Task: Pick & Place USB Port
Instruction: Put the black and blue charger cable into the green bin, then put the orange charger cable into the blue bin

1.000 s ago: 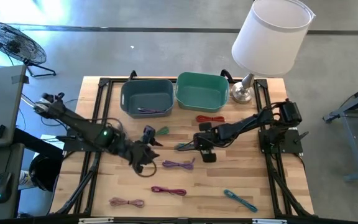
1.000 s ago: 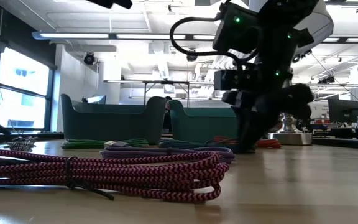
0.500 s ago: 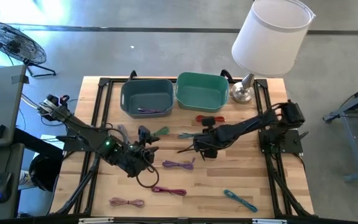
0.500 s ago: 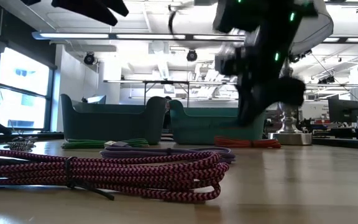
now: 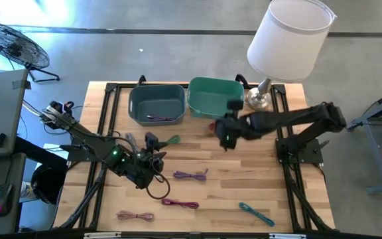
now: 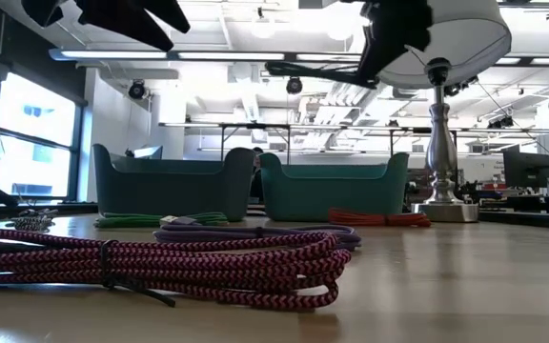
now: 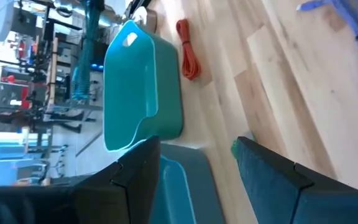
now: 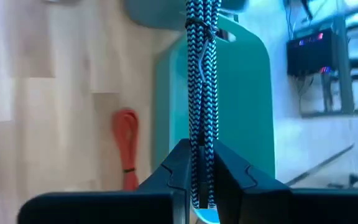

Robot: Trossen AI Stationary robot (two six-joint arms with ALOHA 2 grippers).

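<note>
The right claw is clamped on a blue braided cable and hangs by the near rim of the green bin — the carry step, I judge. Next it should move over the bin's hollow, then release; whether it is over the rim already is hard to tell. The left claw waits with fingers spread above the desk, near the green cable.

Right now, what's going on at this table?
The right hand is shut on a blue cable, holding it in the air by the green bin. The left hand is open and empty, above the table near a green cable. More cables lie on the table, and one is already in the grey bin.
</note>
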